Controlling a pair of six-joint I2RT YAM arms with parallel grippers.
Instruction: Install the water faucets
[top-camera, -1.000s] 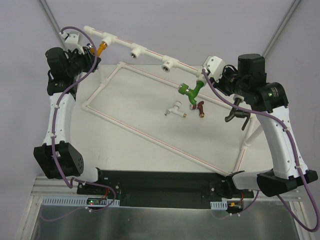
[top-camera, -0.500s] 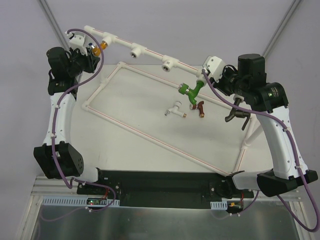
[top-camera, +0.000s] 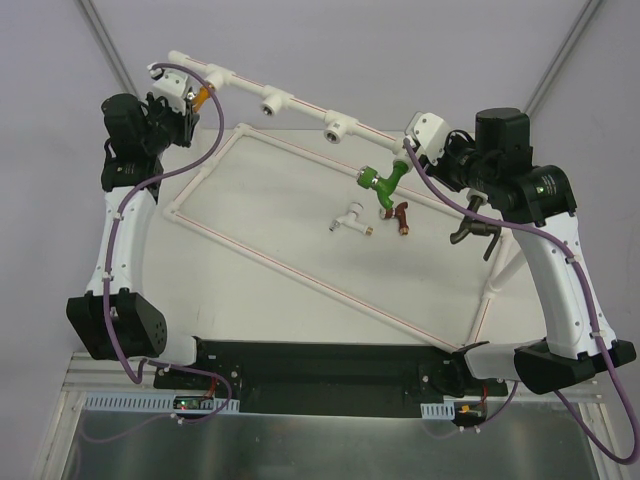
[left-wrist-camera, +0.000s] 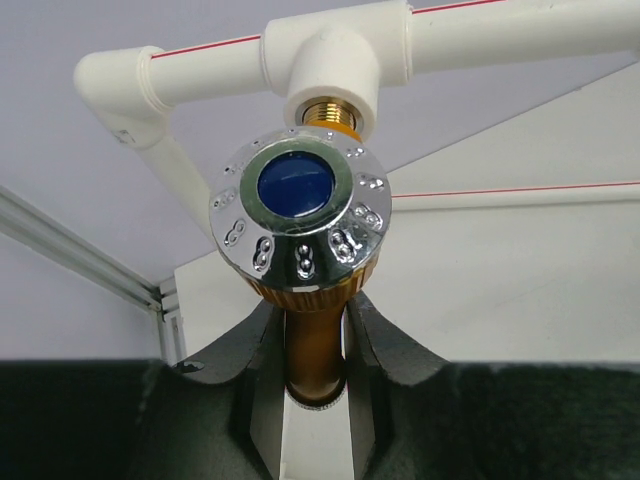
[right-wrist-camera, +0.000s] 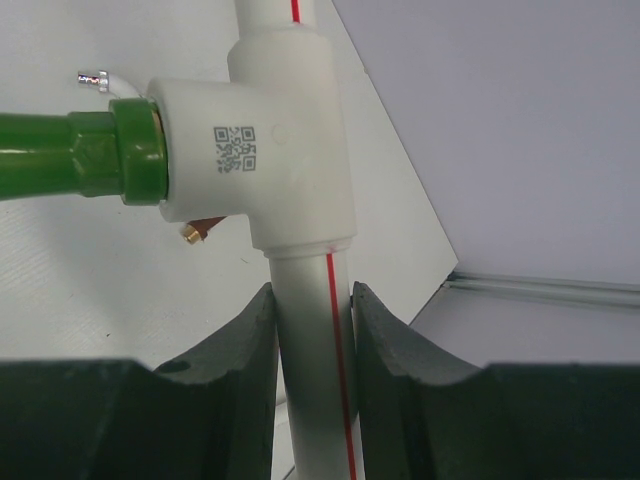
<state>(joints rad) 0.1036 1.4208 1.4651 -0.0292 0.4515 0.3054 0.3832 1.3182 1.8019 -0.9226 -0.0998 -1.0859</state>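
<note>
Orange-gold faucet (left-wrist-camera: 300, 225), chrome-knobbed, clamped in left gripper (left-wrist-camera: 312, 322); right gripper (right-wrist-camera: 312, 300) clamps smooth white pipe (right-wrist-camera: 308, 420).

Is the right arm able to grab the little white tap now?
Probably not yet: the right gripper is shut on the white pipe and must let go first. The white tap itself lies uncovered.

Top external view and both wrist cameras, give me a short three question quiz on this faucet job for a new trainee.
1. True or false: the right gripper is open.
2. The left gripper holds the orange-gold faucet by: A its chrome knob, B its gold body under the knob, C its thread.
3. How many faucets lie loose on the table?
Key: 1 false, shut on the white pipe; 2 B; 3 two, the white faucet and the dark red faucet.
</note>
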